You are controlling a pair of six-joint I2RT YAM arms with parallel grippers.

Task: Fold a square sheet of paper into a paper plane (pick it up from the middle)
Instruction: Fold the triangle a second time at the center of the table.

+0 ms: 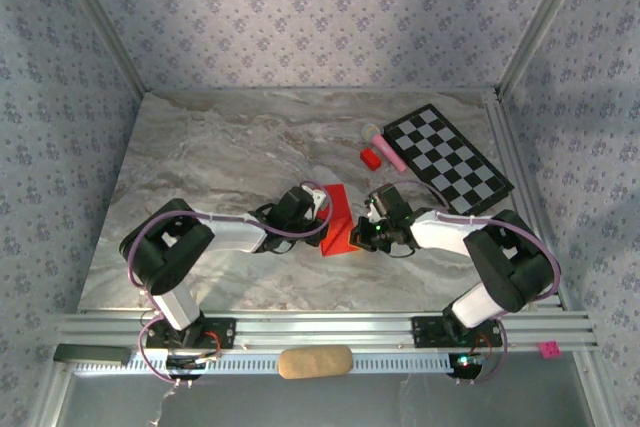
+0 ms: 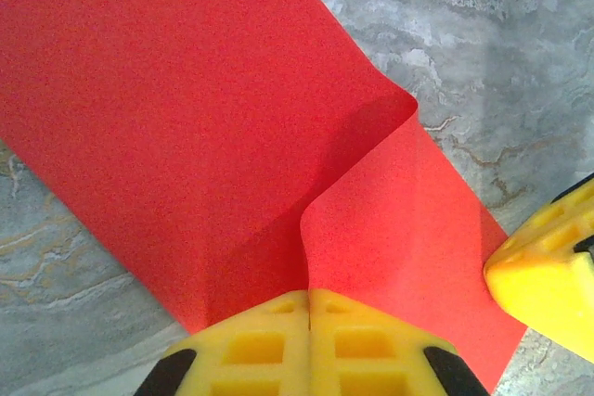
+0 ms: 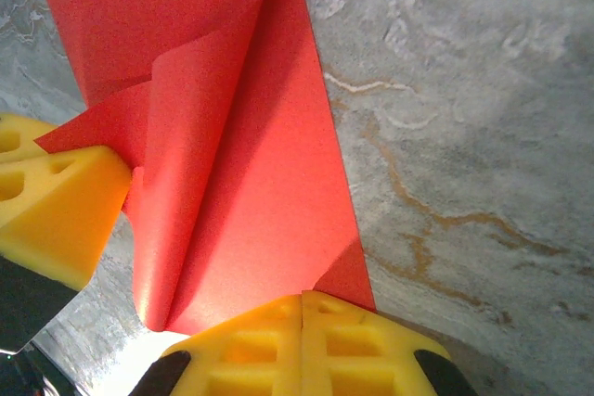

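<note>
Left wrist: the square sheet of paper (image 2: 186,118) is clamped between the closed jaws of the left gripper (image 2: 308,296) and, opposite, the right gripper (image 3: 303,300).

Top of paper sheet (image 2: 167,99) off-frame

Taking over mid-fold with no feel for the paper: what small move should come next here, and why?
Probably ease the left gripper across to lay the raised flap flat. The square sheet of paper has one flap curled up, uncreased; the left gripper is shut at that flap's edge, the right gripper shut at the sheet's opposite edge, seemingly steadying it.
</note>
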